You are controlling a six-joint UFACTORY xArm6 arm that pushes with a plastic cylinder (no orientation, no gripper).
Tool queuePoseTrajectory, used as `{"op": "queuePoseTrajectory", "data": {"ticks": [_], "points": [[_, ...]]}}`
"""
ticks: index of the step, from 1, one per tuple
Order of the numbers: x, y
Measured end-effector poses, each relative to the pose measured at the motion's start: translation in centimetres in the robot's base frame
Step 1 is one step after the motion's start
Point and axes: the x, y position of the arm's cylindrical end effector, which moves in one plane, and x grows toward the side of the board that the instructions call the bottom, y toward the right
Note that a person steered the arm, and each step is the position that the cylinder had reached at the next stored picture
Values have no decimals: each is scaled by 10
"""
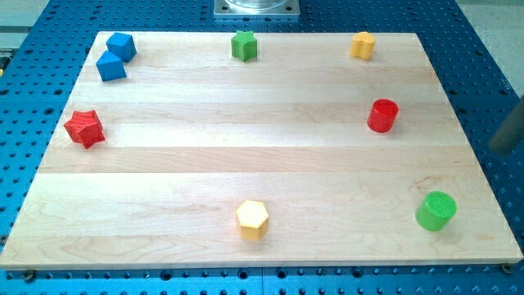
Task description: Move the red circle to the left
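Observation:
The red circle (382,115), a short red cylinder, stands on the wooden board (246,147) near its right side, upper half. A blurred dark rod enters from the view's right edge. My tip (496,149) is off the board's right edge, over the blue table, to the right of the red circle and slightly lower, well apart from it.
A red star (84,128) sits at the left edge. Two blue blocks (115,57) sit at the top left. A green star (244,45) and a yellow block (363,44) sit along the top. A yellow hexagon (252,219) sits at the bottom middle, a green circle (435,211) at the bottom right.

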Motion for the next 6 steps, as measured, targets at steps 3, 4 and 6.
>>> {"op": "queuePoseTrajectory", "data": {"ticks": [3,4,6], "points": [[-37,-134],[-61,-149],[-72,-259]]}}
